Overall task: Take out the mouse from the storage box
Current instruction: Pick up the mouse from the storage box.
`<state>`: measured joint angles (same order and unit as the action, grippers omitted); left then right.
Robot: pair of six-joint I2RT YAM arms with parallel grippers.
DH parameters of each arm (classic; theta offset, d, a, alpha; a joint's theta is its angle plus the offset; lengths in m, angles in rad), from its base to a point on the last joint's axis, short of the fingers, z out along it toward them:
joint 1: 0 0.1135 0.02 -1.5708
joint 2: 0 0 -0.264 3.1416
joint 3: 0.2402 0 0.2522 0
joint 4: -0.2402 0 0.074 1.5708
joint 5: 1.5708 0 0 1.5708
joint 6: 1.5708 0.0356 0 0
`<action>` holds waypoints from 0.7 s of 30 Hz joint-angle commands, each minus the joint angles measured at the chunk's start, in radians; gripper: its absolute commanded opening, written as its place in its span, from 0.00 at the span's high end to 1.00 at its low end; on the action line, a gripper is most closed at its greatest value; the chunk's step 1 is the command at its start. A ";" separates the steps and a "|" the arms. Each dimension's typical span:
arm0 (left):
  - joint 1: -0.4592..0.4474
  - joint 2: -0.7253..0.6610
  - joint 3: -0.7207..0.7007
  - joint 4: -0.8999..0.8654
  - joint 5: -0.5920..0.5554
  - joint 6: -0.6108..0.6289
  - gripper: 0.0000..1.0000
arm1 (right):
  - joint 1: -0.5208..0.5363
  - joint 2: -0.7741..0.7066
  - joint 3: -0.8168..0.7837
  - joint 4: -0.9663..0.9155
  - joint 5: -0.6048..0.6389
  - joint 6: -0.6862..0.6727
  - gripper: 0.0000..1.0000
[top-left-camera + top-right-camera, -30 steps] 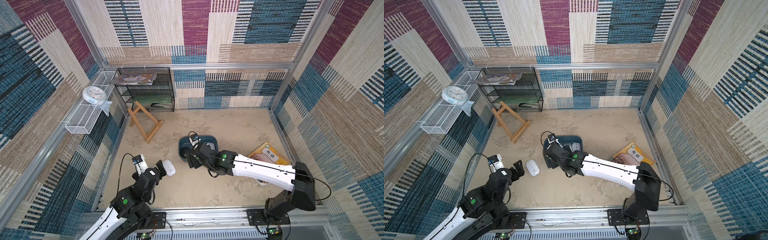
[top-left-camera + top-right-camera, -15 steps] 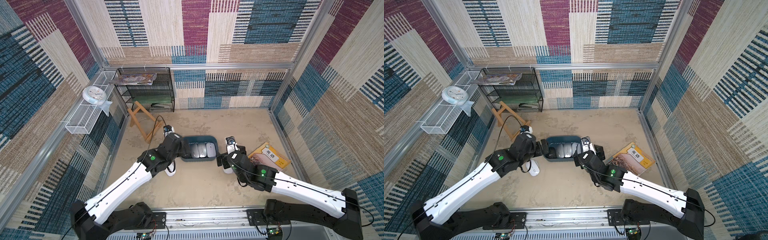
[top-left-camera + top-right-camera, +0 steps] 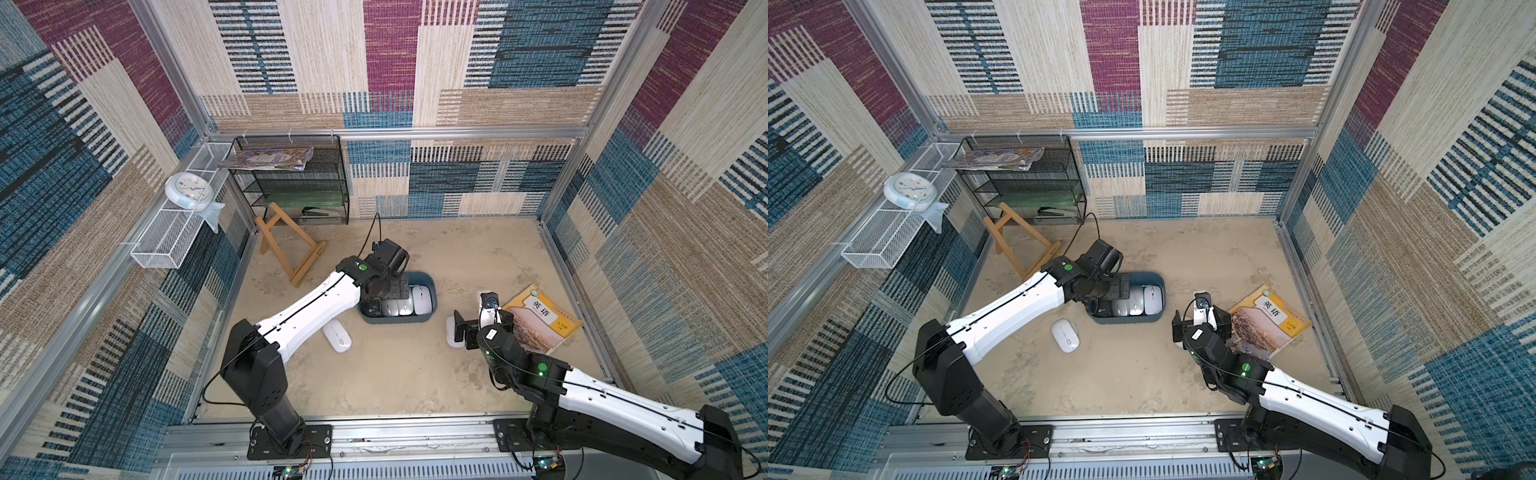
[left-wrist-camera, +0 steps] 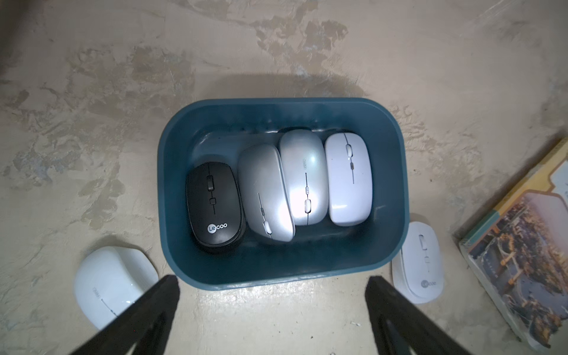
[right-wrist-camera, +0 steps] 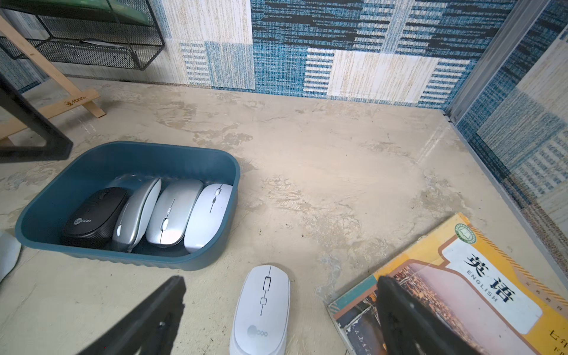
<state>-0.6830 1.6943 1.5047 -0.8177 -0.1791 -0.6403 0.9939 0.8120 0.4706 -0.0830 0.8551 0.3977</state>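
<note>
The storage box (image 3: 395, 320) (image 3: 1127, 321) is a dark teal tub in the middle of the floor. Several mice lie side by side in it: a black mouse (image 4: 212, 206), two silver ones and a white mouse (image 4: 349, 179). My left gripper (image 4: 273, 281) (image 3: 388, 296) hovers open over the box's left part, holding nothing. A white mouse (image 5: 261, 310) (image 3: 452, 331) lies on the floor right of the box. My right gripper (image 5: 281, 282) (image 3: 482, 326) hovers open above it, its fingers clear of it. Another white mouse (image 3: 337, 336) (image 4: 107, 285) lies on the floor left of the box.
A yellow English book (image 3: 540, 320) lies flat beside the right gripper. A wooden easel (image 3: 291, 249) stands behind the left arm, in front of a black mesh rack (image 3: 291, 183). A white wire basket (image 3: 174, 232) with a clock (image 3: 187, 193) hangs on the left wall.
The right arm left the box, swung right and opened, and a white mouse now lies on the floor by the book. The left arm reached from the front edge out over the box.
</note>
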 commanded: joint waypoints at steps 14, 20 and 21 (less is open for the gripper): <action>0.000 0.260 0.159 -0.094 -0.028 0.008 0.03 | -0.039 0.028 -0.091 0.139 0.059 0.027 0.01; 0.000 0.323 0.184 -0.094 -0.027 0.001 0.06 | -0.052 0.072 -0.082 0.143 0.053 0.027 0.01; 0.000 0.333 0.187 -0.094 -0.024 -0.001 0.08 | -0.052 0.077 -0.079 0.143 0.052 0.027 0.01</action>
<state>-0.6830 2.0094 1.6798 -0.8932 -0.2001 -0.6373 0.9432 0.8787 0.3824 0.0303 0.9005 0.4259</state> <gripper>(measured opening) 0.930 0.994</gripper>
